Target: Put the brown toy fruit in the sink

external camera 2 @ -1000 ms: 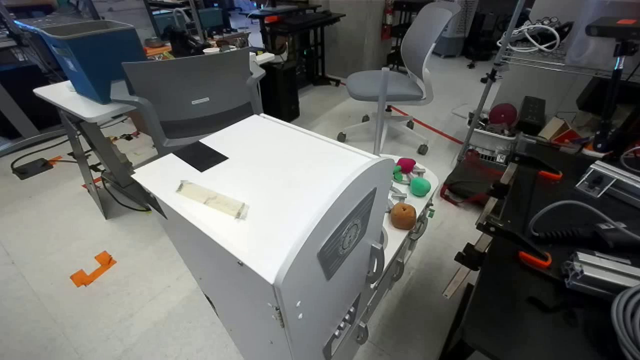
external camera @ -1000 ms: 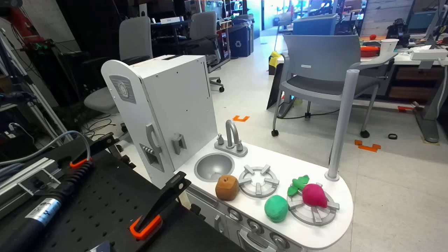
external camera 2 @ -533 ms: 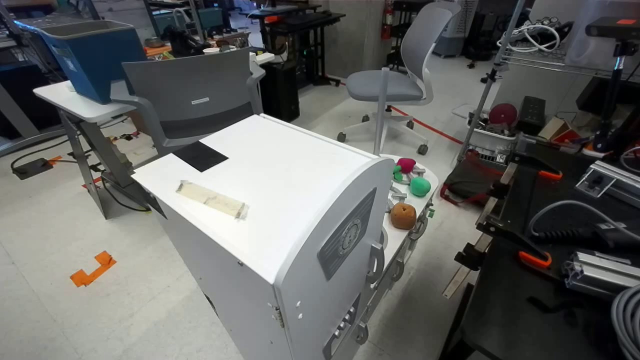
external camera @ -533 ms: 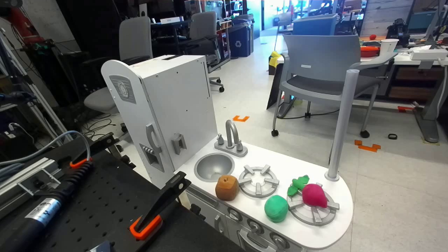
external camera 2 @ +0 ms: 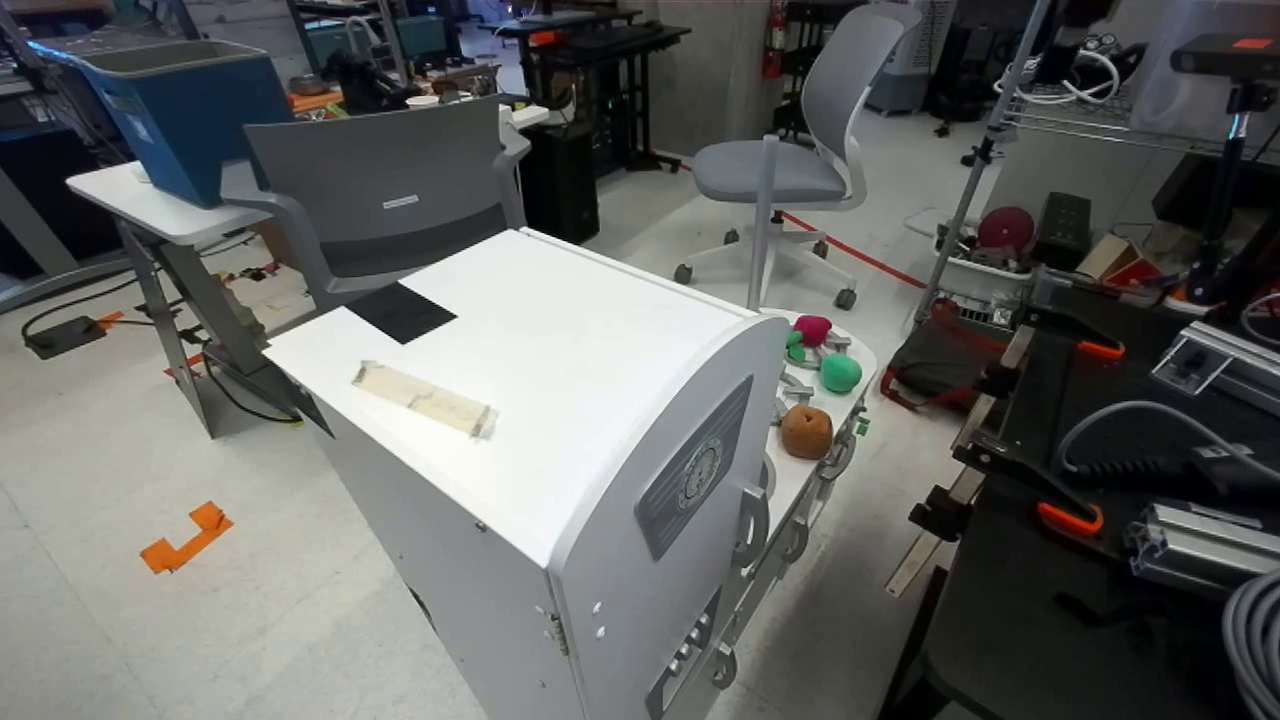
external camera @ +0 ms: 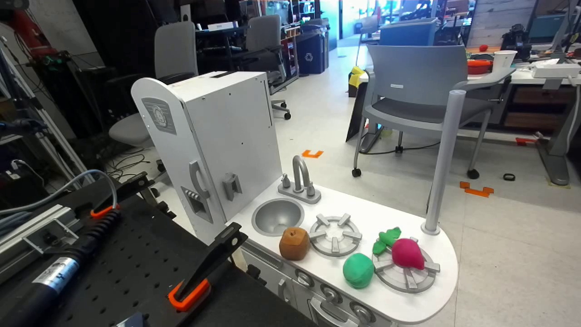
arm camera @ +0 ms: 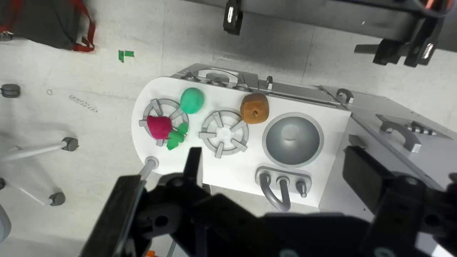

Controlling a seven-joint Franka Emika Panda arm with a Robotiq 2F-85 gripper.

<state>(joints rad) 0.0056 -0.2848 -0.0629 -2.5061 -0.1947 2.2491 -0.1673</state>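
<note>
The brown toy fruit [arm camera: 254, 109] sits on the white toy counter near its front edge, beside the sink and against or very near a burner plate. It shows in both exterior views [external camera: 294, 244] [external camera 2: 806, 432]. The sink [arm camera: 293, 151] is a round grey basin and looks empty in the wrist view; it also shows in an exterior view [external camera: 276, 217]. My gripper [arm camera: 274, 153] is open with nothing between its fingers. It hangs well above the counter, with the sink and faucet seen between the fingers. The gripper cannot be clearly made out in the exterior views.
A grey faucet [external camera: 299, 175] stands behind the sink. A tall white cabinet [external camera: 227, 136] rises beside it. A green ball [external camera: 358, 270] and a magenta fruit [external camera: 407, 256] lie at the other end, near a grey pole [external camera: 445, 159]. A black table [external camera: 136, 254] stands in front.
A dark shape has come in at the top right of an exterior view, in front of the wire shelf. The fruits and the counter have not moved.
</note>
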